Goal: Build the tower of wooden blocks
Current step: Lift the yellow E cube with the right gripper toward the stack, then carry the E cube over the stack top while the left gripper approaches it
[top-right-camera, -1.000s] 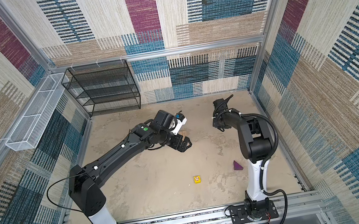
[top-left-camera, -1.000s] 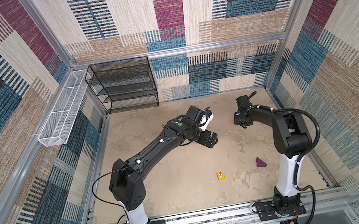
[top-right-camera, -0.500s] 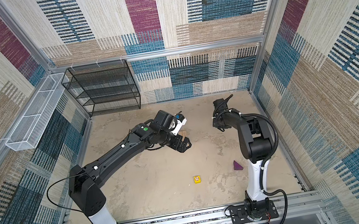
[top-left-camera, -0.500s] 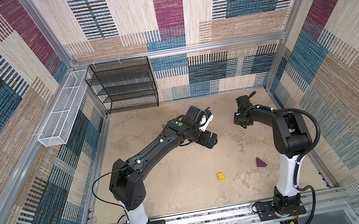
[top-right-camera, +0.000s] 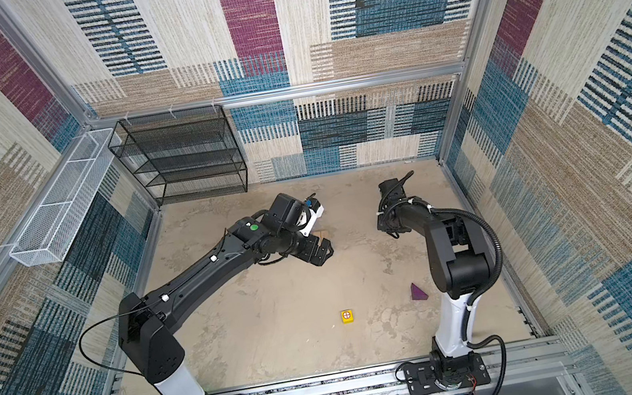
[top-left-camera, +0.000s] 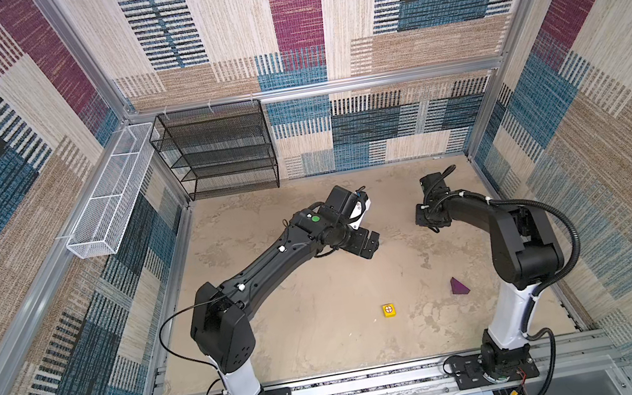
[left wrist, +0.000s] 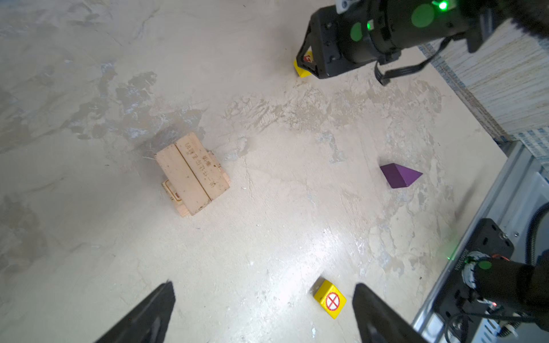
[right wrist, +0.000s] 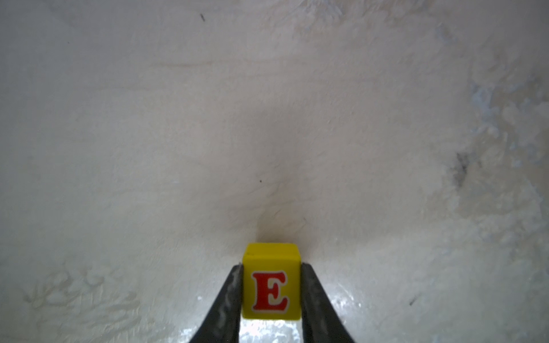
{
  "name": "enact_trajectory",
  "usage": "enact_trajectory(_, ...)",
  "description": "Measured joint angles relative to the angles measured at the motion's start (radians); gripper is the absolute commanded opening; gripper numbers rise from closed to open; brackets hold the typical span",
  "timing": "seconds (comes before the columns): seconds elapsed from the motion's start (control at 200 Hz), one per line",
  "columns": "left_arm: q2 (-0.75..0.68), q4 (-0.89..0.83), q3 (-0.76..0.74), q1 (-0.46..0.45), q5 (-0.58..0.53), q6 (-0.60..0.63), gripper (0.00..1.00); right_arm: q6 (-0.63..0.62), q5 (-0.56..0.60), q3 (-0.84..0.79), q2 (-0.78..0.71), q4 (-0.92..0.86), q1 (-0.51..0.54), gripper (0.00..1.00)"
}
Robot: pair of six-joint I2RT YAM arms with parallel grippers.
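the white wire basket point(top-left-camera: 109, 202) hangs at left and the black mesh shelf point(top-left-camera: 221, 149) stands at upper centre. right of centre, the right claw point(right wrist: 271, 267) pinches the yellow e cube point(right wrist: 270, 285). the left claw point(left wrist: 263, 285) gapes wide beside the plank stack point(left wrist: 193, 173). the second yellow cube point(top-left-camera: 389, 310) and the purple wedge point(top-left-camera: 459, 286) lie at lower right, apart, with open table point(top-left-camera: 322, 311) around them.
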Motion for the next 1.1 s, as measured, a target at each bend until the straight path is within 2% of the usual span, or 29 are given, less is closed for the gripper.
enact_trajectory(0.341,-0.019,0.0,-0.006,0.0,-0.061,-0.044,0.98,0.033,-0.008,-0.07,-0.104,-0.024,0.046,0.0)
enact_trajectory(0.781,-0.043,0.014,-0.034,0.011,-0.116,-0.074,0.99,0.083,0.013,-0.041,-0.225,-0.095,0.175,0.0)
enact_trajectory(1.102,-0.035,0.043,-0.063,0.093,-0.101,-0.148,0.99,0.18,0.02,0.028,-0.258,-0.128,0.323,0.0)
